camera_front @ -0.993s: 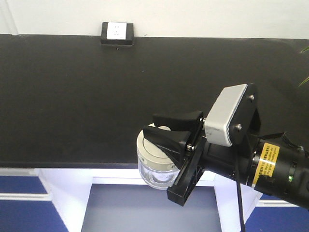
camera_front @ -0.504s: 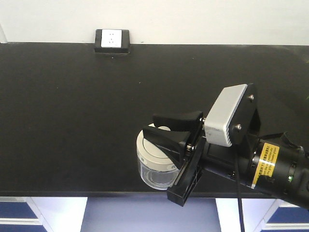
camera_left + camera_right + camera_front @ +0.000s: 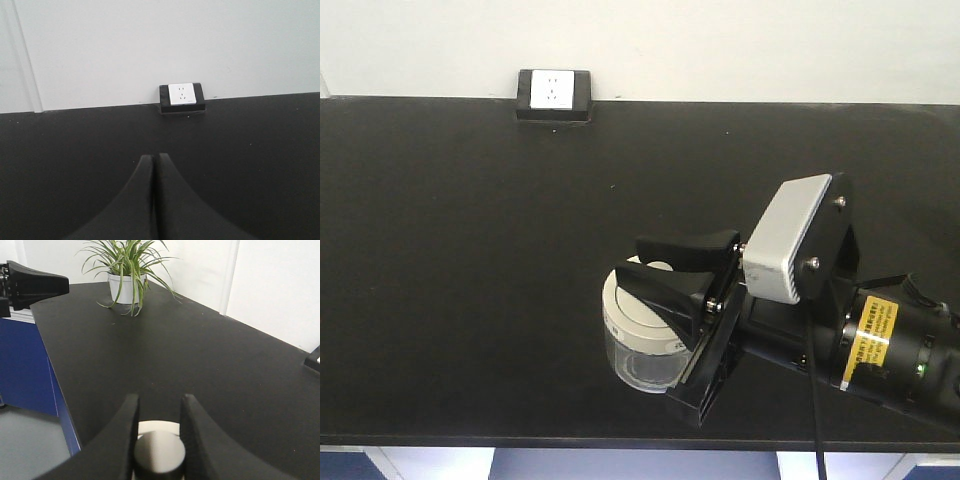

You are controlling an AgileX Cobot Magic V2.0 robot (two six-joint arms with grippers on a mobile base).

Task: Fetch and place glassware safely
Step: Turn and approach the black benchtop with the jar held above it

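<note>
Over the black counter (image 3: 470, 250), before a white wall (image 3: 720, 45), the jar (image 3: 638, 345) apparently hovers.

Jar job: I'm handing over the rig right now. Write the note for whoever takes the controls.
Left gripper: shut, empty, pointed over the counter toward the socket box.
Right gripper: shut on the jar, fingers pinching the lid knob.
Jar: upright, lid on, above the counter's front part, inside its edge. Its base is clear of the surface.
Done: jar fetched and brought over the counter.
Left: lower it gently onto the counter, open the right gripper and lift straight off the knob.
</note>
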